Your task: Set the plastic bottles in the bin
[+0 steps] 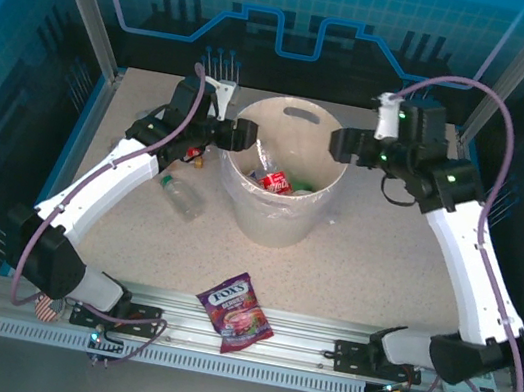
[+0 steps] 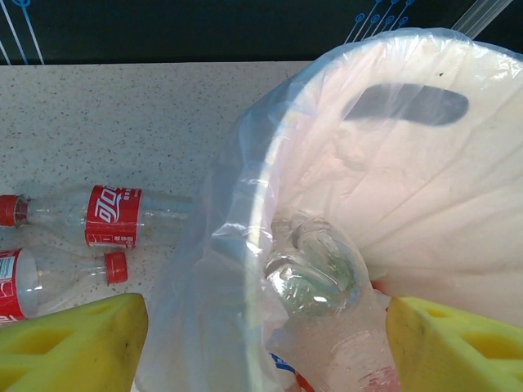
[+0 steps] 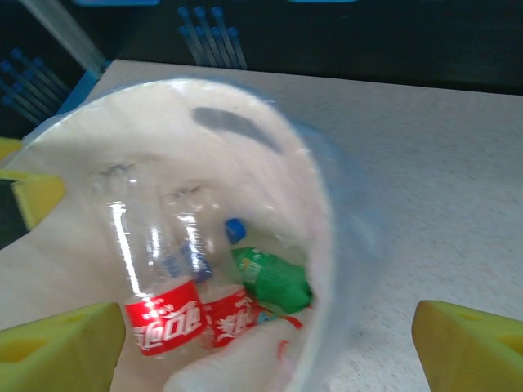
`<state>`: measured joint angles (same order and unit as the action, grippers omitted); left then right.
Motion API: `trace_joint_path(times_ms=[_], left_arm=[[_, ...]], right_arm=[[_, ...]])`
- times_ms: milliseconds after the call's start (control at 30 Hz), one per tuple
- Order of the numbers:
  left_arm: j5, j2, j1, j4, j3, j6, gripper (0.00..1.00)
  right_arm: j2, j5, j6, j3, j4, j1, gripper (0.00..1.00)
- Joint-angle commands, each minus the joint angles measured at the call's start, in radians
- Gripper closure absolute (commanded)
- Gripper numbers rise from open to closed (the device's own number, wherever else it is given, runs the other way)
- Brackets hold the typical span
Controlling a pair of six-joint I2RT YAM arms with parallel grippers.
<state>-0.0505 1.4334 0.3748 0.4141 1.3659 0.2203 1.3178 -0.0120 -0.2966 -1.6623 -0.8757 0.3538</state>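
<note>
The cream-white bin [image 1: 277,214] with its clear liner stands mid-table. Inside it lie red-labelled bottles [image 3: 163,322], a green bottle [image 3: 274,282] and a clear bottle [image 2: 315,273]. My left gripper [image 1: 242,135] hovers at the bin's left rim, open, its yellow fingers [image 2: 73,343] straddling the liner edge with nothing gripped. My right gripper [image 1: 342,144] hangs over the right rim, open, yellow fingers [image 3: 470,347] wide apart above the bottles. Left of the bin, two red-labelled bottles [image 2: 98,216] [image 2: 49,282] and a clear bottle [image 1: 179,194] lie on the table.
A purple-red FOX'S candy bag [image 1: 236,311] lies near the front edge by the aluminium rail. Blue panels wall the table at the back and sides. The speckled tabletop [image 1: 381,268] is bare to the right of the bin.
</note>
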Motion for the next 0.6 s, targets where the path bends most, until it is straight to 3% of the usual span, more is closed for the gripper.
trace_joint_path(times_ms=[0, 567], left_arm=[[-0.036, 0.036, 0.038, 0.066, -0.012, 0.023, 0.22], [-0.011, 0.202, 0.196, 0.063, 0.106, 0.074, 0.22]], right_arm=[[-0.043, 0.060, -0.049, 0.065, -0.040, -0.074, 0.08], [-0.150, 0.254, -0.040, 0.259, -0.007, -0.314, 0.08]])
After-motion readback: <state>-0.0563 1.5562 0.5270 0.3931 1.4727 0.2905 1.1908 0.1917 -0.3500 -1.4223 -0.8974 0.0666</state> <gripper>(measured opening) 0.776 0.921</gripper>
